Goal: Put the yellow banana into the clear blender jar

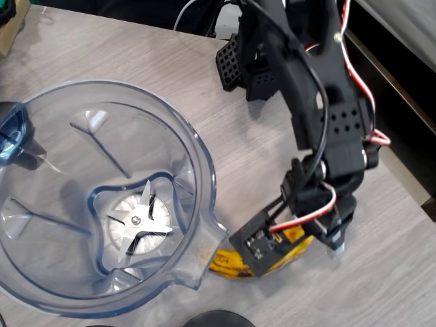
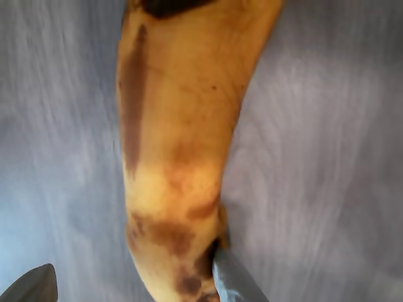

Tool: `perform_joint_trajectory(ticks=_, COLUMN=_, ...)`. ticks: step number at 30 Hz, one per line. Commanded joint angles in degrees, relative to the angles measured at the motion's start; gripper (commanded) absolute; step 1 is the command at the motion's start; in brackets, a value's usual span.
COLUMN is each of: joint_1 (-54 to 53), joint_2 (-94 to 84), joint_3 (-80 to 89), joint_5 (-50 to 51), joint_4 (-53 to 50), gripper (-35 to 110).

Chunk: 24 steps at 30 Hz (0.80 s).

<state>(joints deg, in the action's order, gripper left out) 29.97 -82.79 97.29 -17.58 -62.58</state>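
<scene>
Beside the clear blender jar [image 1: 102,197]: the yellow banana [image 1: 235,264] lies on the wooden table [image 1: 272,300], just off the jar's pour spout, not yet inside.
Gripper [image 2: 135,286]: low over the banana; wrist view shows one finger [image 2: 236,280] touching its side and the other standing apart, so the jaws look set wide to straddle it, not yet closed.
Jar: upright, mouth open, silver blade [image 1: 139,221] bare at its bottom, ready to receive.
Step, judged: closing for the lift.
</scene>
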Motion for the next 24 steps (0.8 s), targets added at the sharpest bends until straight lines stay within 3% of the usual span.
perform_joint_trajectory(ticks=1, joint_1=-0.1, joint_2=1.8, joint_3=-4.0, joint_5=-0.5, joint_4=0.9, gripper=30)
perform_joint_trajectory(ticks=8, joint_1=-0.4, joint_2=4.3, joint_3=-8.3, joint_5=-0.5, joint_4=-2.5, gripper=30)
perform_joint_trajectory(ticks=18, joint_1=0.4, joint_2=-10.5, joint_3=-8.4, joint_5=-0.7, joint_4=-9.8, gripper=30)
perform_joint_trajectory(ticks=24, joint_1=-4.1, joint_2=-6.8, joint_3=-8.4, joint_5=-3.6, joint_4=-8.1, gripper=30)
